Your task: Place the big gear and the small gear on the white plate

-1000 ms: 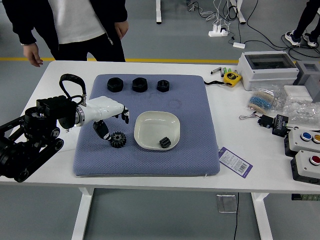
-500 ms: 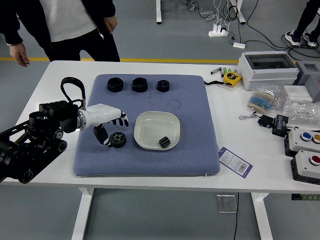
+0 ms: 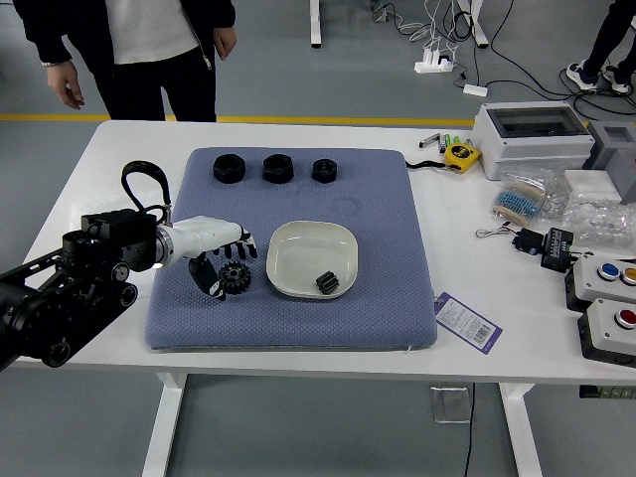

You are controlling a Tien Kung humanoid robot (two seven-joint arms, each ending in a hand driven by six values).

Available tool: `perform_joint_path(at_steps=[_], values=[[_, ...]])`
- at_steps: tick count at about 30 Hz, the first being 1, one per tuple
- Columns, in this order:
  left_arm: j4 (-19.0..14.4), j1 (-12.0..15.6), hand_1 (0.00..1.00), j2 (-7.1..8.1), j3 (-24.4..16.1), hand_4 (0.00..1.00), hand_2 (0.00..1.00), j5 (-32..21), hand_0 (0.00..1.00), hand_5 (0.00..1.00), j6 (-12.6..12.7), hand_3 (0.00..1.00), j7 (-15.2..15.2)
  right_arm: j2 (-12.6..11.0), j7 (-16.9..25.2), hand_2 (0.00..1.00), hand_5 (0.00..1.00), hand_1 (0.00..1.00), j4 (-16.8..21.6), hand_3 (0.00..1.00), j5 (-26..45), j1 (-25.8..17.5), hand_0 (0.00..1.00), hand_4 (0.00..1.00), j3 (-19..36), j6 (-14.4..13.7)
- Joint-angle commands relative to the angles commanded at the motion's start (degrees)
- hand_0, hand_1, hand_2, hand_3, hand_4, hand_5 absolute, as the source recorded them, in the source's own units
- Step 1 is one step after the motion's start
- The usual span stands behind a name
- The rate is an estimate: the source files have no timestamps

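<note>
Just below the fingers of my left robot hand (image 3: 197, 238), the big gear (image 3: 236, 278) sits on the blue mat (image 3: 388, 298), where it was a moment ago. What has changed is my reach: the hand has come down closer, so its thumb (image 3: 207, 276) now stands right at the gear's left edge, and the fingertips (image 3: 243, 249) curve over its far side. I'd call the hand released, thumb and fingers apart, with nothing gripped; whether they touch the gear I can't tell from up here.

To the right of the robot hand is the plate (image 3: 281, 227), with the small gear (image 3: 328, 283) inside, toward its near rim. Neither has shifted. Farther out from the hand, near the mat's far edge, I see three black nuts (image 3: 277, 168) in a row, also unmoved. Well off to its right lie the tape measure (image 3: 461, 155) and, nearer me, the tag (image 3: 468, 321), partly on the bench (image 3: 537, 348).

Beyond the hand, on the bench's far side, the person (image 3: 159, 45) has shifted stance a little; one hand (image 3: 66, 85) has moved inward from the left, and both hang down beside the body.
</note>
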Motion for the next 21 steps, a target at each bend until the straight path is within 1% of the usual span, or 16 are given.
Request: perform_joint_path(at_steps=[1, 2, 7, 8, 10, 21], values=[[0.1, 0.0, 0.521, -0.02, 0.0, 0.998, 0.566, 0.0, 0.468, 0.048, 0.0, 0.677, 0.0, 0.0, 0.0, 0.729, 0.718, 0.649, 0.0, 0.592, 0.0, 0.0, 0.662, 0.791, 0.0, 0.0], [0.3, 0.0, 0.482, -0.1, 0.0, 0.959, 0.53, -0.4, 0.442, 0.127, 0.1, 0.595, 0.1, 0.0, 0.0, 0.729, 0.717, 0.65, 0.0, 0.591, 0.0, 0.0, 0.662, 0.791, 0.0, 0.0], [0.6, -0.1, 0.482, -0.28, 0.0, 0.959, 0.53, -2.2, 0.442, 0.127, -0.2, 0.595, 0.7, 0.0, -0.1, 0.729, 0.717, 0.65, 0.0, 0.591, -0.1, 0.0, 0.662, 0.791, 0.1, 0.0], [0.6, -0.1, 0.475, -0.29, 0.0, 0.962, 0.526, -2.3, 0.437, 0.147, -0.3, 0.583, 0.8, 0.0, -0.1, 0.729, 0.718, 0.65, 0.0, 0.591, -0.1, 0.0, 0.662, 0.79, 0.1, 0.0], [0.7, -0.2, 0.475, -0.31, 0.0, 0.962, 0.526, -2.9, 0.437, 0.147, -0.5, 0.583, 1.0, 0.0, -0.1, 0.729, 0.718, 0.65, 0.0, 0.591, -0.2, 0.0, 0.662, 0.79, 0.1, 0.0], [1.6, -0.2, 0.47, -0.77, 0.3, 0.971, 0.525, -4.6, 0.436, 0.176, -1.3, 0.582, 1.4, 0.0, 0.0, 0.729, 0.718, 0.649, 0.0, 0.592, -0.1, 0.0, 0.662, 0.791, 0.1, 0.0]])
